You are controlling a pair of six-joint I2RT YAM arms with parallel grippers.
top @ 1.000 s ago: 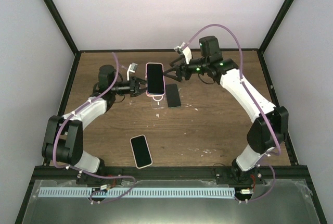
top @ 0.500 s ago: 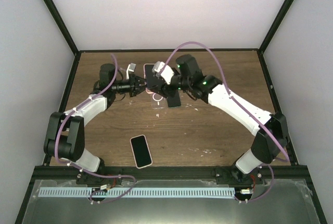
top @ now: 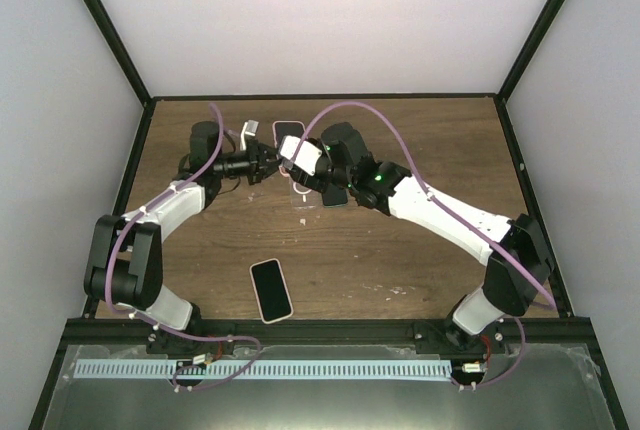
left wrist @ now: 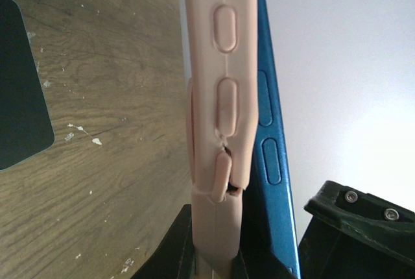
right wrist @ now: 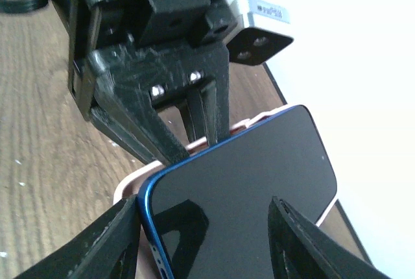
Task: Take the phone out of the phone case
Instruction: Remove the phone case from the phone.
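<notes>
Both wrist views show the phone (left wrist: pixel 267 143) parted from the phone case (left wrist: pixel 217 65), which the left gripper (left wrist: pixel 216 256) pinches. The right gripper (right wrist: pixel 207 240), spread, seemingly straddles that phone. Three phones in all: a dark phone (top: pixel 333 199) beneath it, a cased phone (top: pixel 271 290) well apart.

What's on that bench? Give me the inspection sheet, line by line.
Surface: wooden table, some pale flecks.
Job's things: blue phone held off the table in pink phone case, one side edge exposed.
Clutter: spare cased phone near the front; dark slab lying flat.
Grippers: left gripper jaws shut on the case; right gripper jaws open, straddling the phone.
Cables: purple cables looping over both arms.
Surroundings: white walls, black frame.
</notes>
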